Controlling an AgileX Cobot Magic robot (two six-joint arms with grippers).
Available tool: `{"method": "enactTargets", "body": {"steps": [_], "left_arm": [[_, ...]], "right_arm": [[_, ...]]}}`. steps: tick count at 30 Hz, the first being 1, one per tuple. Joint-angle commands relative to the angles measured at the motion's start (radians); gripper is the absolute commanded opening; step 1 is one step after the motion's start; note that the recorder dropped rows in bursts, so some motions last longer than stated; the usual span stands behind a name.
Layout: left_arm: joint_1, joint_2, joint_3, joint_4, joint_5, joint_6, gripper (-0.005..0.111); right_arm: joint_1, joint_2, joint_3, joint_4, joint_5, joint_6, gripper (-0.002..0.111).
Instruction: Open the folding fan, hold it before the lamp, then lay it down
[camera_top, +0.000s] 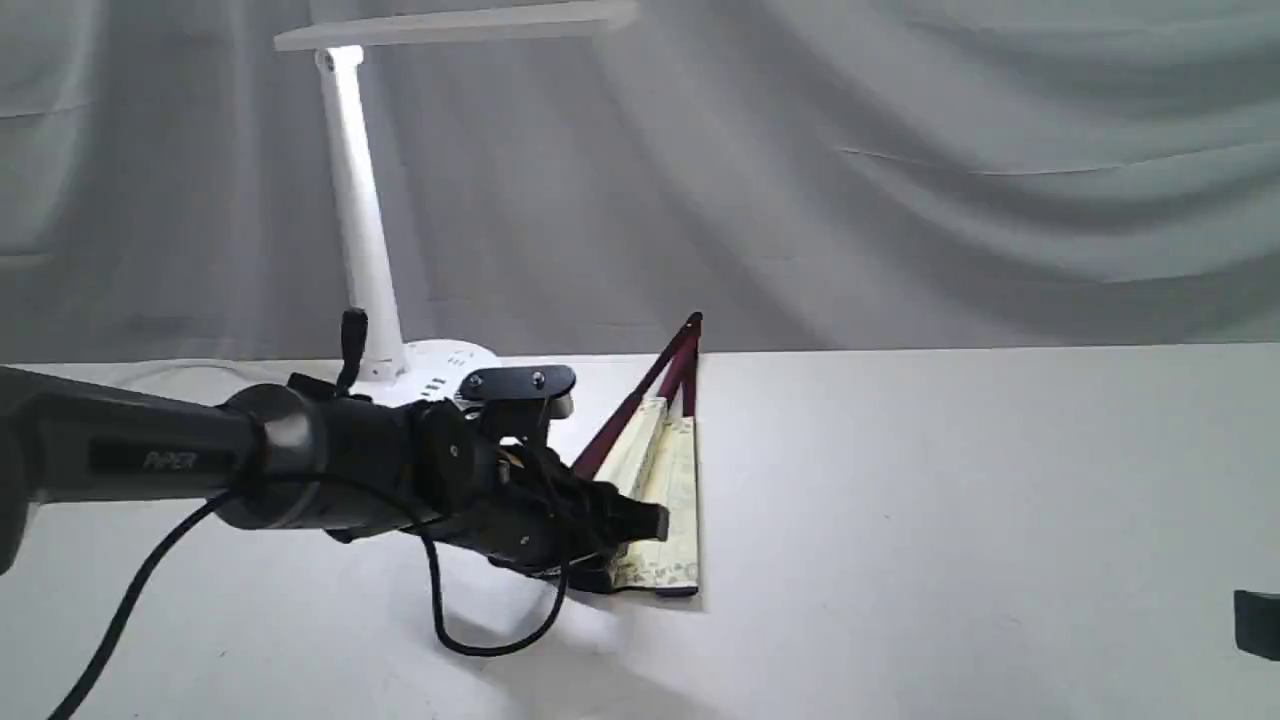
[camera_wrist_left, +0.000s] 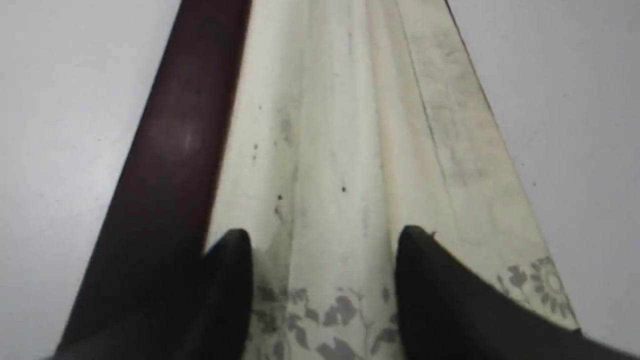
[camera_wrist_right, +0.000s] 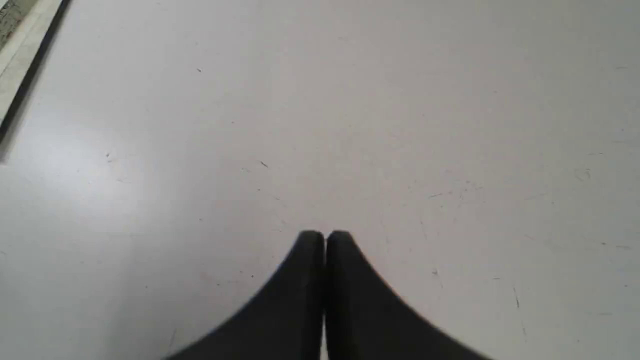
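The folding fan (camera_top: 668, 470) lies on the white table, only slightly spread, its pivot pointing away and its maroon guard (camera_wrist_left: 165, 175) angled off to the left. My left gripper (camera_top: 635, 550) hovers over the fan's wide patterned end. In the left wrist view it (camera_wrist_left: 322, 245) is open, with its black fingers (camera_wrist_left: 230, 260) set apart over the cream pleats (camera_wrist_left: 340, 150) and the maroon guard outside them. The white lamp (camera_top: 360, 230) stands behind at the left, its head (camera_top: 460, 25) overhead. My right gripper (camera_wrist_right: 325, 237) is shut over bare table.
The lamp's round base (camera_top: 445, 372) sits just behind my left arm. A cable (camera_top: 470, 640) loops under that arm. Grey cloth hangs as a backdrop. A fan edge (camera_wrist_right: 15, 40) shows in the corner of the right wrist view. A dark part of the right arm (camera_top: 1258, 622) shows at the right edge.
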Motion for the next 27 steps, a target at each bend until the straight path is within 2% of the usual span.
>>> {"method": "enactTargets", "body": {"steps": [1,5,10,15,27], "left_arm": [[-0.007,0.002,-0.002,-0.011,-0.022,0.001,0.033],[-0.007,0.002,-0.002,0.036,-0.029,0.005,0.033],[-0.007,0.002,-0.002,0.249,0.021,0.008,0.033],[-0.007,0.002,-0.002,0.333,0.091,0.026,0.033],[-0.007,0.002,-0.002,0.329,0.347,0.511,0.033]], "right_arm": [[0.002,0.001,-0.005,0.009,-0.014,0.002,0.000],[0.002,0.001,-0.005,0.009,-0.014,0.002,0.000],[0.002,0.001,-0.005,0.009,-0.014,0.002,0.000],[0.002,0.001,-0.005,0.009,-0.014,0.002,0.000],[0.002,0.001,-0.005,0.009,-0.014,0.002,0.000]]}}
